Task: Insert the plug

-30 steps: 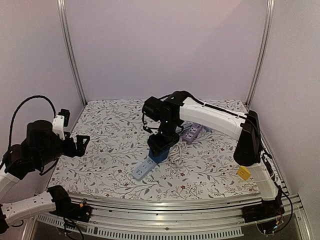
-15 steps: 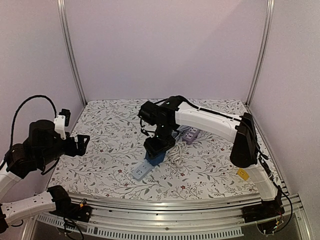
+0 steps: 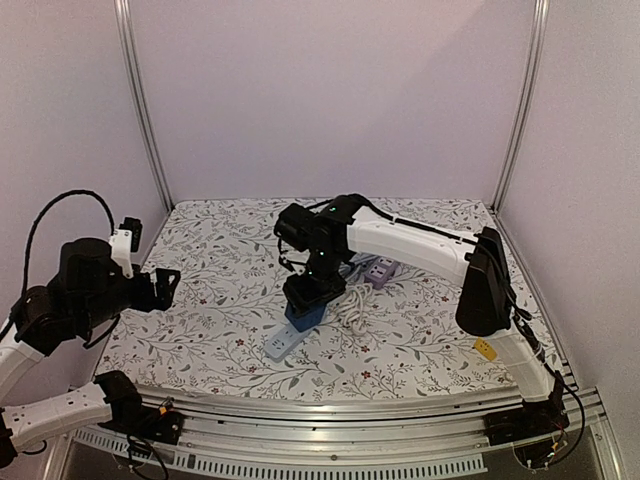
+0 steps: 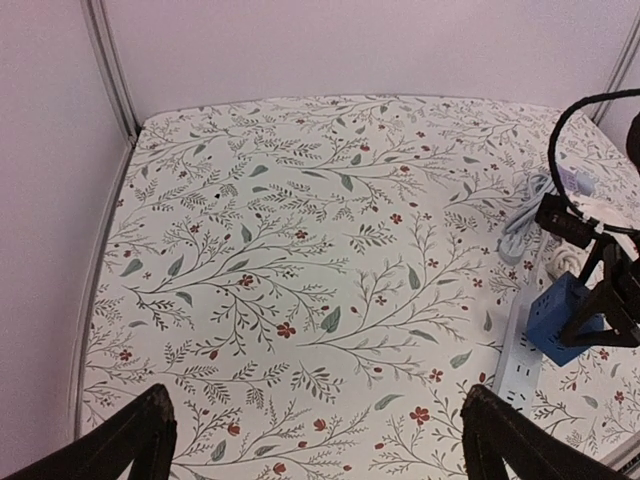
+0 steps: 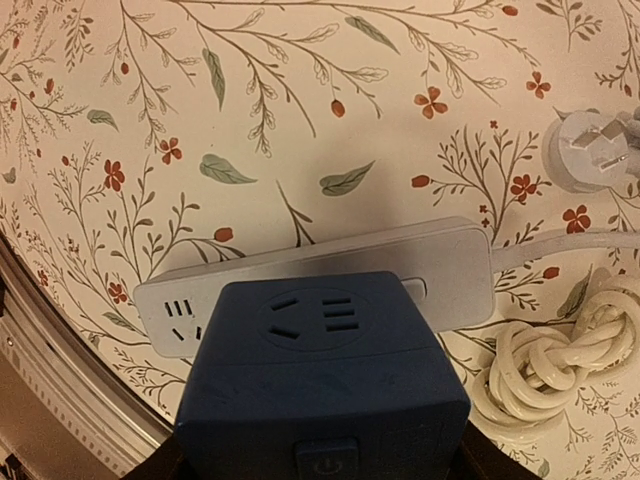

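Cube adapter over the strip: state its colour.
The cube adapter is blue; right wrist view shows it best.

The left arm point(image 3: 75, 295) sits folded at the left edge with its wrist raised. The left claw point(image 3: 163, 287) points inward, its fingers point(image 4: 135, 440) spread wide with nothing between them. The right arm point(image 3: 420, 243) rises from its base on the right, bends sharply at the elbow and stretches leftward to the middle. Its wrist is turned down and the right claw point(image 3: 308, 297) is clamped on a blue plug cube point(image 5: 320, 385).
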Controlling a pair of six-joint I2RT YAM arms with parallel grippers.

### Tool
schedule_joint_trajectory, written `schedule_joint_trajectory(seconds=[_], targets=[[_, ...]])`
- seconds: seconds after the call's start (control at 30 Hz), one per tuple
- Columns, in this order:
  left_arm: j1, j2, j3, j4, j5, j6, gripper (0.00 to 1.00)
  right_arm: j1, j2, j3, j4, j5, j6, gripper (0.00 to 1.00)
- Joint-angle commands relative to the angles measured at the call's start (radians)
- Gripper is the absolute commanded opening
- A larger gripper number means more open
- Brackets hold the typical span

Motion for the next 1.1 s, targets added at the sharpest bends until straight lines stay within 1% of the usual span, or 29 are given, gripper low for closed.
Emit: schedule_joint_trajectory(seconds=[0.0, 0.13, 0.57, 1.07], targets=[[0.031, 0.017, -0.016, 0.022, 0.026, 0.005, 1.00, 0.005, 0.034, 0.031, 0.024, -0.015, 0.019, 0.00], [0.048, 0.010, -0.018, 0.025, 0.036, 0.008, 0.99, 0.005, 0.043, 0.031, 0.020, -0.014, 0.021, 0.00], [0.079, 0.004, -0.020, 0.027, 0.046, 0.013, 1.00, 0.004, 0.052, 0.031, -0.006, 0.080, 0.026, 0.00], [0.098, 0.016, -0.019, 0.032, 0.069, 0.018, 1.00, 0.007, 0.068, 0.033, -0.040, 0.086, 0.015, 0.00]])
